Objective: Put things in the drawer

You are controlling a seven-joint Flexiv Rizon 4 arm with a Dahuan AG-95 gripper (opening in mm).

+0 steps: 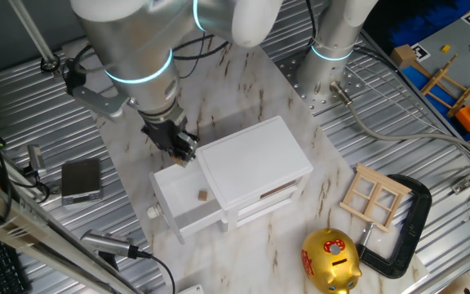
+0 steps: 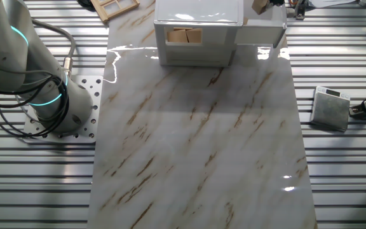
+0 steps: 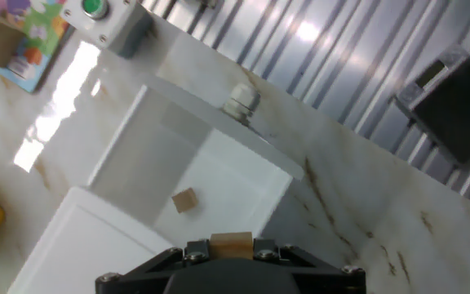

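Note:
The white cabinet [image 1: 255, 155] stands mid-table with its upper drawer [image 1: 178, 214] pulled out, its round knob [image 1: 152, 212] at the front. One small light-brown wooden block [image 1: 203, 195] lies on the drawer floor; it also shows in the hand view [image 3: 185, 200]. My gripper [image 1: 179, 145] hangs over the drawer's back corner. In the hand view my gripper [image 3: 231, 243] is shut on a second wooden block [image 3: 231, 241], held above the open drawer [image 3: 255, 145] and its knob [image 3: 241, 100]. The other fixed view shows the cabinet [image 2: 196, 13] at the top edge.
A gold piggy bank [image 1: 330, 260], a wooden window frame [image 1: 374, 196] and a black clamp [image 1: 406, 220] lie right of the cabinet. A grey box [image 1: 82, 178] sits left on the ribbed metal. The arm's base [image 2: 49, 108] stands beside the marble board.

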